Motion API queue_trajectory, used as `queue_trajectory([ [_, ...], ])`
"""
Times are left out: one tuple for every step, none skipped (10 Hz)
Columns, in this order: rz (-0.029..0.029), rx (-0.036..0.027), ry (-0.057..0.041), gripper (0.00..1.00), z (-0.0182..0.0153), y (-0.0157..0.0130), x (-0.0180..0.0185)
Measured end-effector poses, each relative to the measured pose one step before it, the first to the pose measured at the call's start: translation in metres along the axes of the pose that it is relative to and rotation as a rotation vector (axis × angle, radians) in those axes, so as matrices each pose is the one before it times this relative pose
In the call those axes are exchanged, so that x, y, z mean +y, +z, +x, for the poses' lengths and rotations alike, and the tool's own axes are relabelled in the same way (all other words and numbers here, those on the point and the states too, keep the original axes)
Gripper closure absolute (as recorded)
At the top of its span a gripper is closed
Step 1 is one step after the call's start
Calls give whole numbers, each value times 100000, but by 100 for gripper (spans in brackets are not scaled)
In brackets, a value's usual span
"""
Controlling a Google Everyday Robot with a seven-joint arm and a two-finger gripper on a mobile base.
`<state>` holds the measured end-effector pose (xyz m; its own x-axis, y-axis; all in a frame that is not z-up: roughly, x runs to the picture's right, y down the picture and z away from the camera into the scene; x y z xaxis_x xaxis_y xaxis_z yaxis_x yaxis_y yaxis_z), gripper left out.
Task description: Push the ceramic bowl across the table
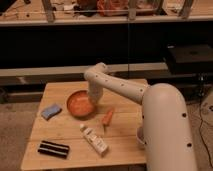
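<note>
Ceramic bowl [77, 104] on bench [60, 91], left of centre, between blue sponge [51, 111] and carrot [107, 118]. Gripper [95, 101] down at bowl's right rim; open or closed, cannot tell. White tube [94, 139] nearer front edge.

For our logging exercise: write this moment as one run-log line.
phase: push | gripper: down at right rim of ceramic bowl | bowl: upright on table | nearby, in view: blue sponge left, carrot right

Dim workroom under warm light.
A long dark shelf unit [60, 47] runs along the back above a mottled floor [15, 127]; the claw [94, 102] hangs low over the bench [60, 92].
</note>
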<state>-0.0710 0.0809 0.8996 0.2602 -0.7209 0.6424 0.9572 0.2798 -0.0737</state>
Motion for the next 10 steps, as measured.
queue_trajectory([
  [-1830, -482, 316, 95, 230, 435, 131],
  [-1273, -491, 744, 95, 334, 408, 362],
  [-1015, -243, 569, 95, 195, 216, 320],
  [-1659, -497, 490, 95, 139, 458, 230],
  [-695, -26, 667, 95, 53, 202, -108],
  [-557, -116, 975, 95, 50, 186, 171],
  [1093, -6, 879, 95, 29, -146, 424],
  [1259, 157, 1583, 95, 347, -430, 1251],
  [493, -162, 526, 95, 354, -217, 1440],
  [466, 146, 622, 95, 357, -127, 860],
])
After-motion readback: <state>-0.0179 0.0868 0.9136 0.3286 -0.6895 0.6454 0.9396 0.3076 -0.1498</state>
